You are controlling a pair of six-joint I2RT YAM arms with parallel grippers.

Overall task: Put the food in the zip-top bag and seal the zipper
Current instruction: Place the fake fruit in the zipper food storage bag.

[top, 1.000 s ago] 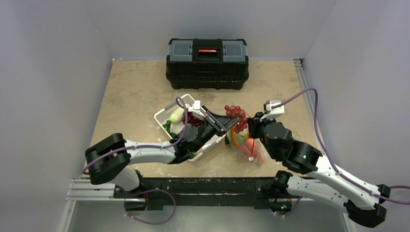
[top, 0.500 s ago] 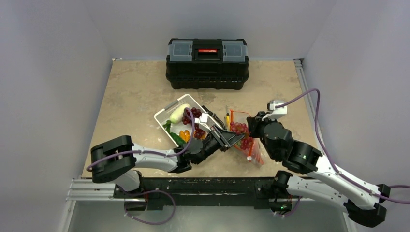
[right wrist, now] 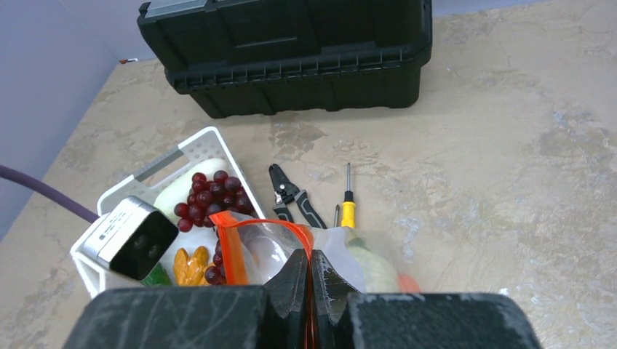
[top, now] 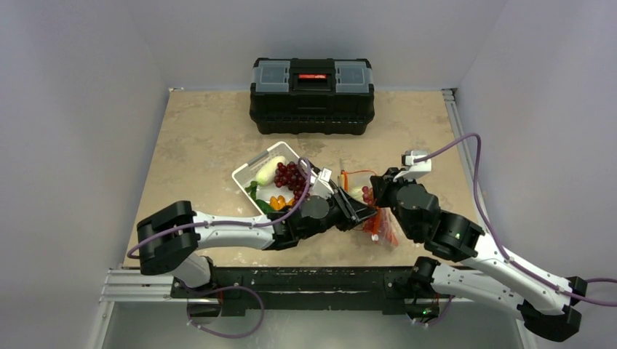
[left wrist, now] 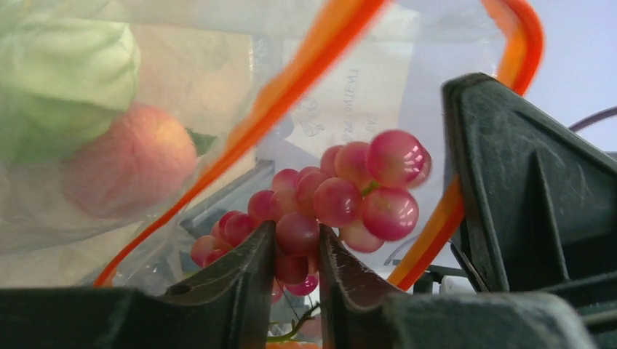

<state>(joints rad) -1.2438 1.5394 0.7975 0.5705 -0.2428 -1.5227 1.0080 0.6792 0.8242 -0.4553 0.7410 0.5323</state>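
My left gripper (left wrist: 297, 236) is opening to release a bunch of dark red grapes (left wrist: 364, 193) inside the open mouth of the zip-top bag (right wrist: 342, 254). The orange-red zipper (left wrist: 291, 87) loops around the bunch. Through the clear plastic I see the pale green cabbage (left wrist: 65, 73) and the pink round piece (left wrist: 131, 167). My right gripper (right wrist: 311, 258) is shut on the zipper (right wrist: 265, 225), lifting the mouth edge. Another grape bunch (right wrist: 211, 196), the white oblong (top: 265, 171), the orange chunk (right wrist: 188, 265) and the green cucumber (top: 263, 207) lie in the white basket (right wrist: 196, 142).
Black wire strippers (right wrist: 295, 198) and a yellow-handled screwdriver (right wrist: 348, 207) lie on the table just beyond the bag. A black toolbox (top: 311, 94) stands at the back. The basket sits directly left of the bag, under my left arm.
My left gripper carried the grape bunch down and slightly right, from above the basket's edge into the bag's mouth. The right gripper kept its hold on the zipper.
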